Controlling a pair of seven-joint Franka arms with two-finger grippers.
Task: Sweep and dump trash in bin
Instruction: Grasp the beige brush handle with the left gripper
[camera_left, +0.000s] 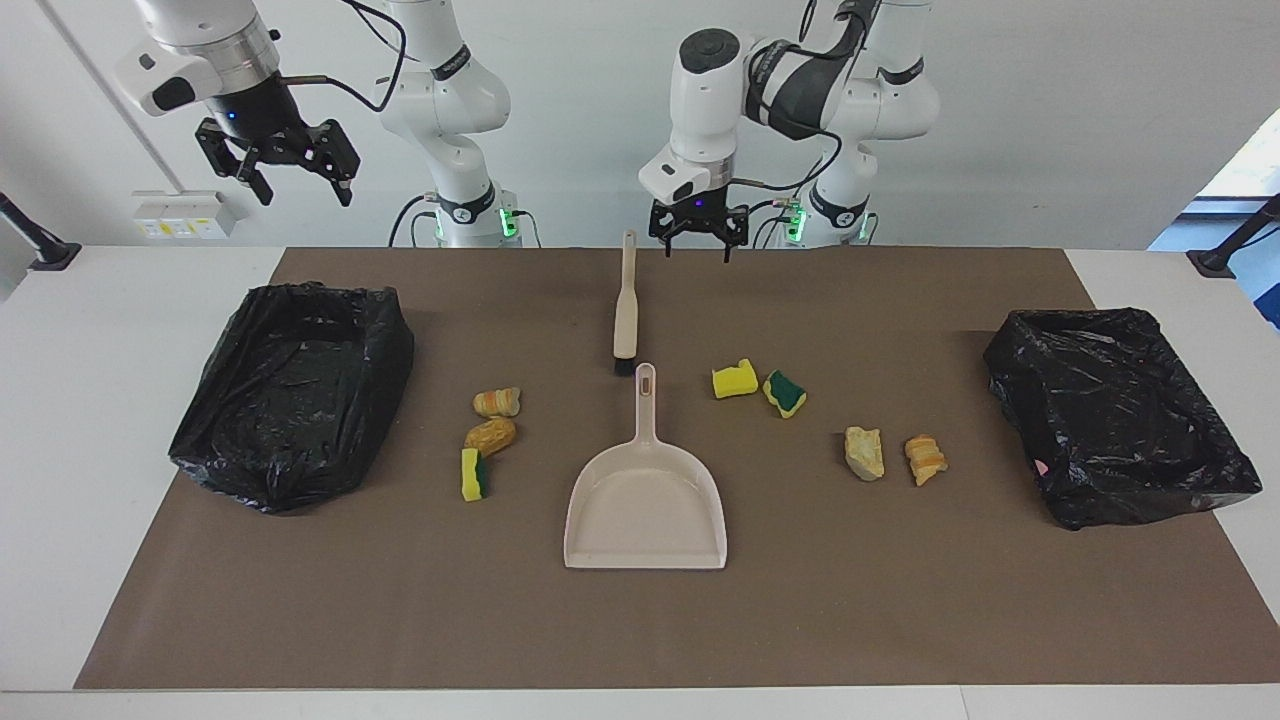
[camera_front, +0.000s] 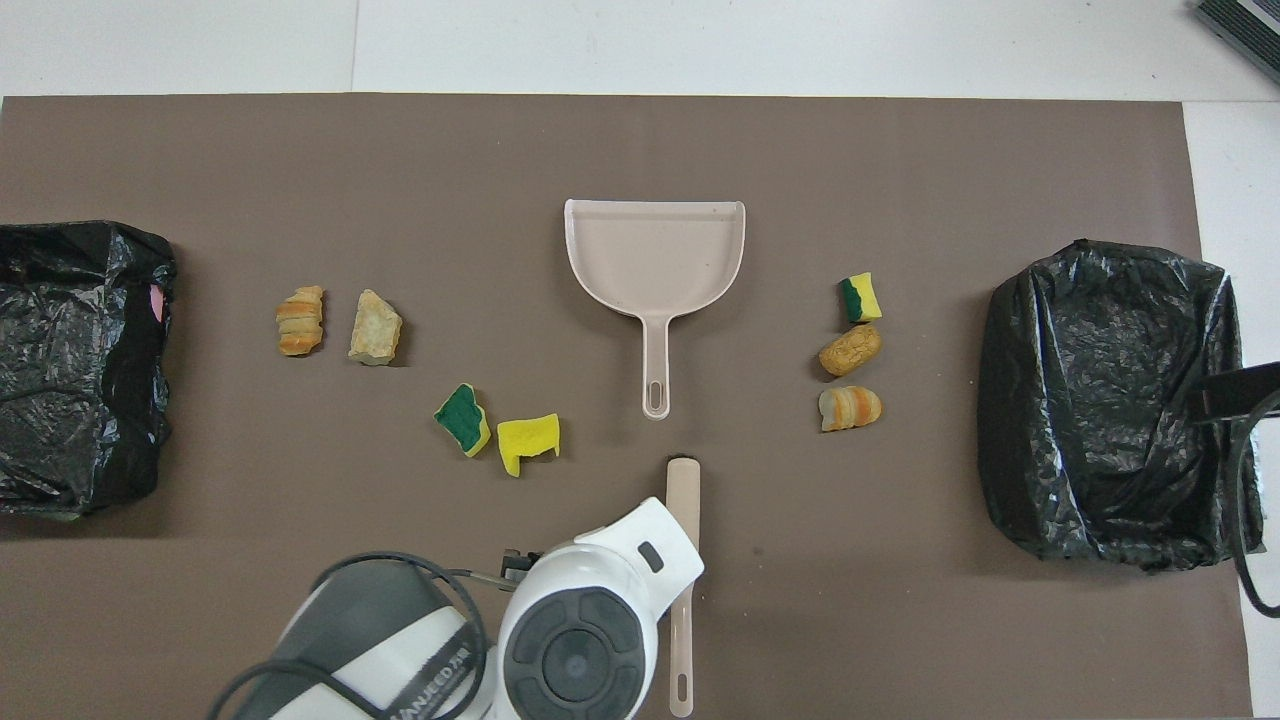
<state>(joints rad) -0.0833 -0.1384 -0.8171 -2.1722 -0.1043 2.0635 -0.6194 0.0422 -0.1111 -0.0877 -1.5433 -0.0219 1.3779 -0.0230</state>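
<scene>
Brown mat (camera_left: 640, 620): 7 trash scraps (camera_left: 735, 380), 2 bins (camera_left: 295, 390), both arms' fingers (camera_left: 722, 242) released.

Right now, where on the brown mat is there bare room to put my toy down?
The widest bare strip runs along the brown mat edge farthest from the robots, past the beige plastic dustpan. It is crowded on both sides of the dustpan's handle, where the yellow-green sponge scraps and tan bread-like lumps lie between the two black bag-lined bins.

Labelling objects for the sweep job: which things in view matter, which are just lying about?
Job:
sponge pieces
bread-like lumps
brush
dustpan
lined bins
left gripper, open, over the mat beside the brush

Not in play:
brown mat
right gripper, waiting
</scene>
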